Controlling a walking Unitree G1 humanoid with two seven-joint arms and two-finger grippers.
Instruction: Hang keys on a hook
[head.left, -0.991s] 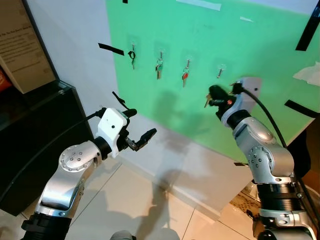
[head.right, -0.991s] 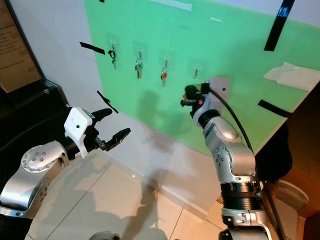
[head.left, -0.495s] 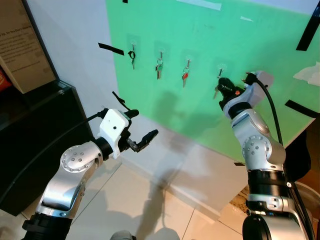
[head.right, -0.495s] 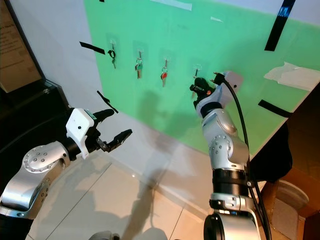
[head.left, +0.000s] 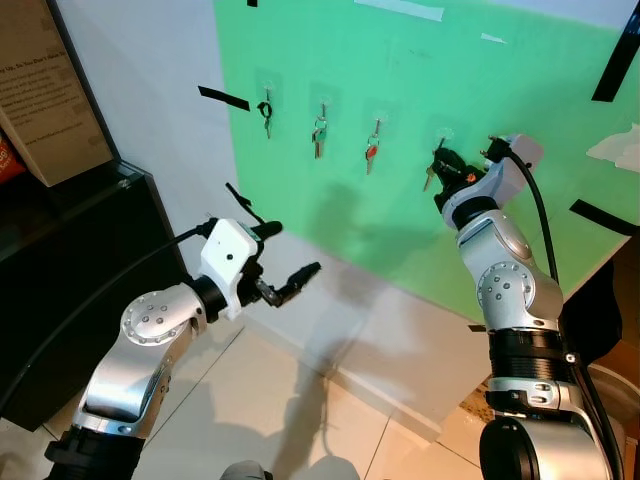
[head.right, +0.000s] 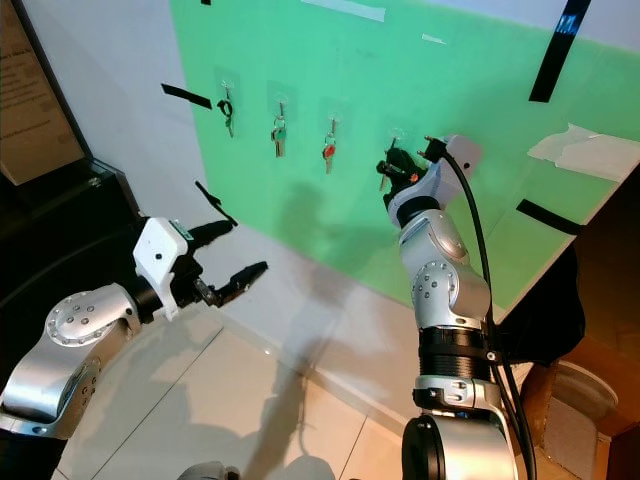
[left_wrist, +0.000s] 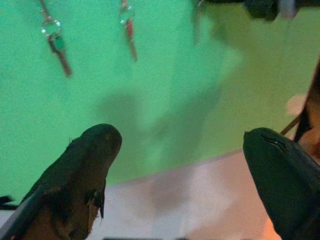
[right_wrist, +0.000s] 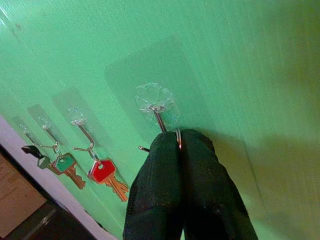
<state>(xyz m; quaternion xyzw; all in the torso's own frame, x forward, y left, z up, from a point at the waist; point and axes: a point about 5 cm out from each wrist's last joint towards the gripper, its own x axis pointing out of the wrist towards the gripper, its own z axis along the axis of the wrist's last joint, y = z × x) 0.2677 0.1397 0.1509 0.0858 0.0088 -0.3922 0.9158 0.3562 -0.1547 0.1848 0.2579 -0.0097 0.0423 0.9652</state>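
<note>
The right pincer (right_wrist: 180, 150) pinches the key ring (right_wrist: 178, 139) at the fourth hook (right_wrist: 159, 119) on the green wall (head.left: 400, 130), key (head.left: 428, 180) dangling below. Light, slippery metal, likely best held by the ring. The left pincer (head.left: 283, 262) hangs open, empty.

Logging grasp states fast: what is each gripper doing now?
Left gripper: open, empty.
Right gripper: shut on the key ring at the hook.
</note>
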